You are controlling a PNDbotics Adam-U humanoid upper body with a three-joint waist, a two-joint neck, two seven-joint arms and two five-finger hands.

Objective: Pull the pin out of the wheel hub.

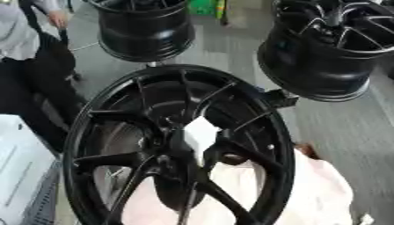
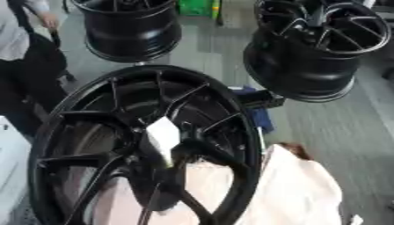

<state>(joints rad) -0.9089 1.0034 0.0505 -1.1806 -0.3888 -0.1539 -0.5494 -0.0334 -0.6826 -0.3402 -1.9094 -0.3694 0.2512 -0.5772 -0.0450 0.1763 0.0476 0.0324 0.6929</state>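
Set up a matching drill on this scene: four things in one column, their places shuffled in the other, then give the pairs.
Things:
1. large black wheel
2. white tag
3. pale cloth
4. green object

Places:
A. top edge of the view, on the floor far behind
B. at the wheel's hub, in the middle
C. fills the near centre, spokes facing the camera
D. lower right, behind and beside the wheel's rim

Pairs: 1-C, 2-B, 3-D, 4-A
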